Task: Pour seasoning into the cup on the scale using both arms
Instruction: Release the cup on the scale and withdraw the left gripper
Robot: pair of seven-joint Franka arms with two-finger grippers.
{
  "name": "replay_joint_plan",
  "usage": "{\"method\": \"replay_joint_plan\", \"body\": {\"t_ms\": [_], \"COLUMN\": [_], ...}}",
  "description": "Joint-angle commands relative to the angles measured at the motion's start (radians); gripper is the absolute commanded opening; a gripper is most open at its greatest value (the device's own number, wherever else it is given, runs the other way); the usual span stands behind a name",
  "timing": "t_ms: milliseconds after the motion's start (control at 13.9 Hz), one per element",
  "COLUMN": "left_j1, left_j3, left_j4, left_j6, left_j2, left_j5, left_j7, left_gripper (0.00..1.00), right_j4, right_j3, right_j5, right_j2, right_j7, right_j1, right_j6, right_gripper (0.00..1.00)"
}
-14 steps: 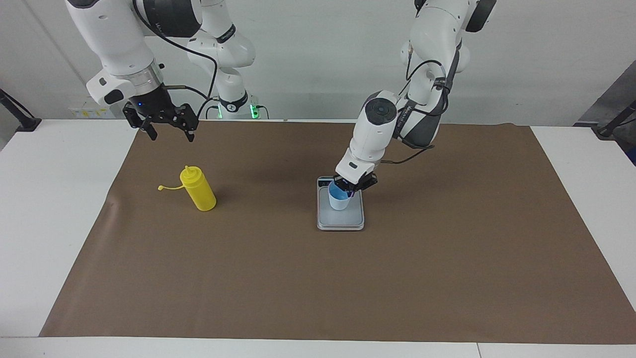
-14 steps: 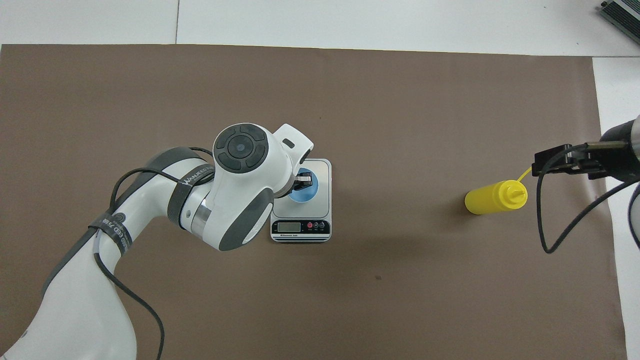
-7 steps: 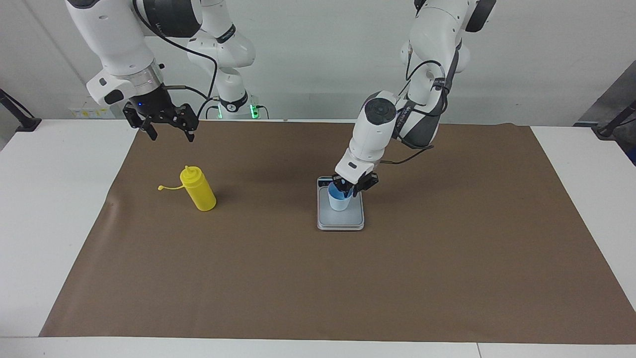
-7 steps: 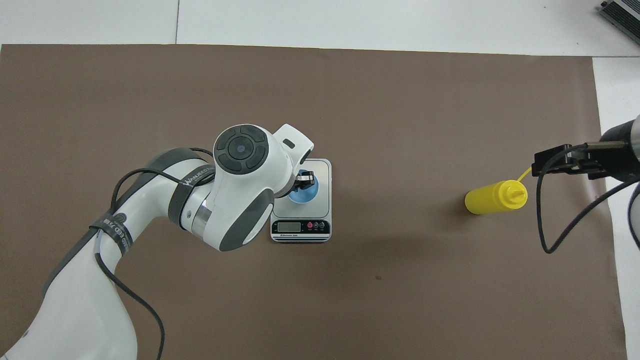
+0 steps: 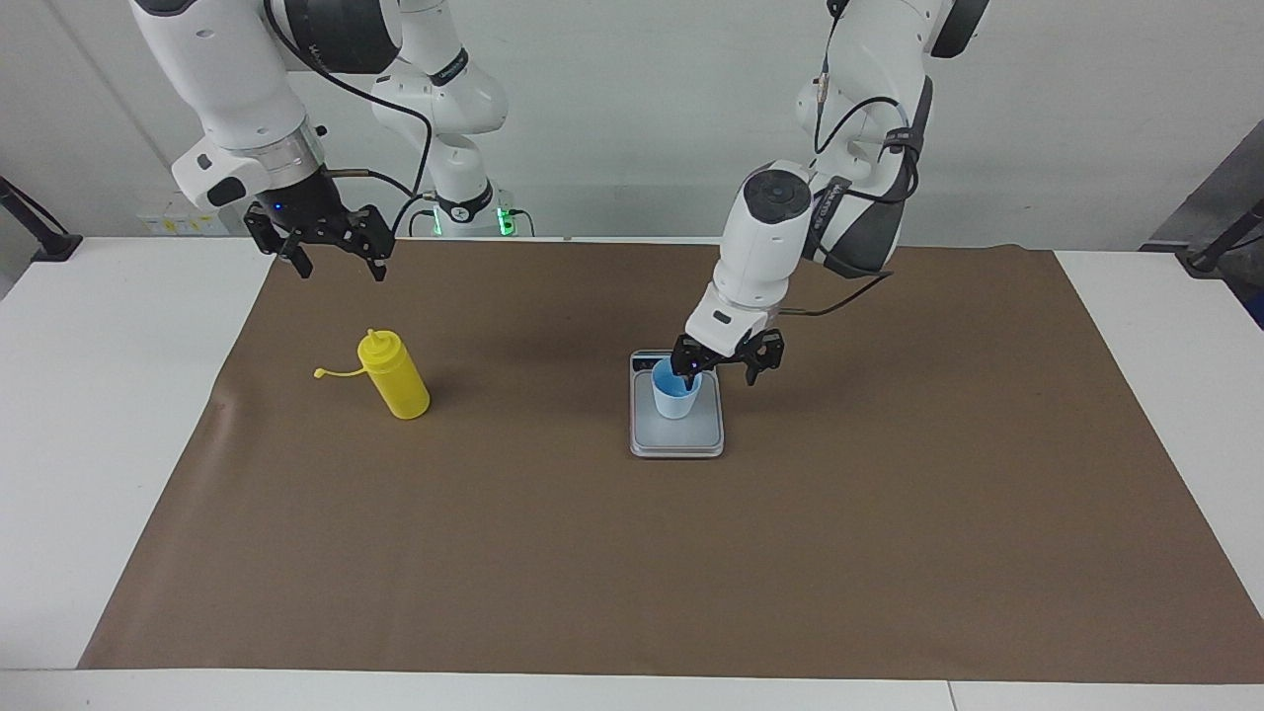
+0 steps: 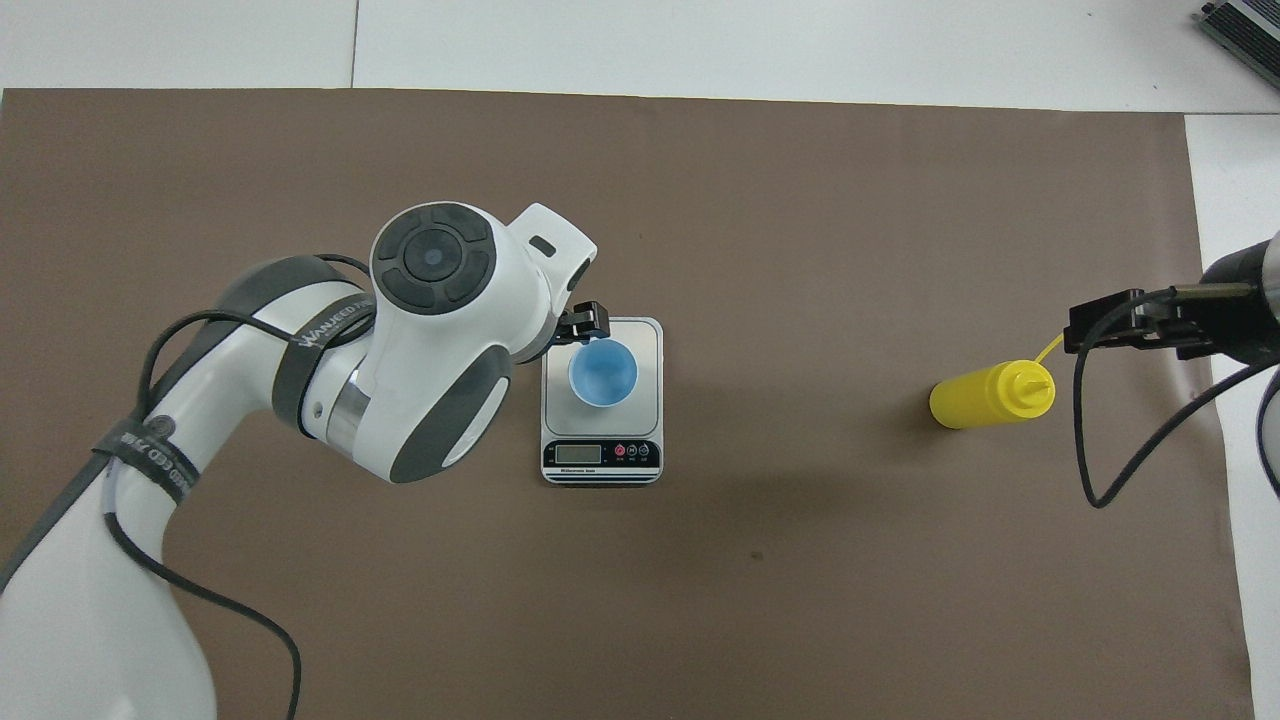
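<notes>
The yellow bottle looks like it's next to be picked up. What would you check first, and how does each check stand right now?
1. Cup standing upright on the scale: ok.
2. Left gripper open and off the cup, just above the scale's edge: ok.
3. Yellow bottle standing on the mat, toward the right arm's end of the table: ok.
4. Bottle's cap off the nozzle, dangling on its tether: ok.
5. Right gripper open, waiting in the air nearer the robots than the bottle: ok.
6. How much seasoning is in the bottle: cannot tell.
</notes>
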Motion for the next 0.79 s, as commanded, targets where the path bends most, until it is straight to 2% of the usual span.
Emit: {"method": "replay_joint_plan", "body": {"t_ms": [0,503,719], "left_j1": [0.046,0.171,0.237], "left_j3": [-0.001,-0.003,0.0], "left_j4": [-0.005,-0.016,-0.017], "left_j6": [-0.08,-0.23,-0.305], "left_j2": [-0.069,-0.21,-0.264], "left_j5": [0.025,0.013,-0.011], "left_j7": [0.024,0.154,0.273], "left_gripper": [1.0,1.0,1.0], "right_j4": [-0.033,-0.053,-0.119], "right_j3": [0.006,-0.006,-0.006], "right_j5": [-0.012,-0.01,0.007], "right_j2": [-0.028,-0.037,-0.067], "right_j7": [-0.021,-0.299,-0.508], "right_j1": [-0.007,-0.034,-0.093], "right_j6": [0.008,-0.002,0.018], "right_gripper": [1.0,1.0,1.0]}}
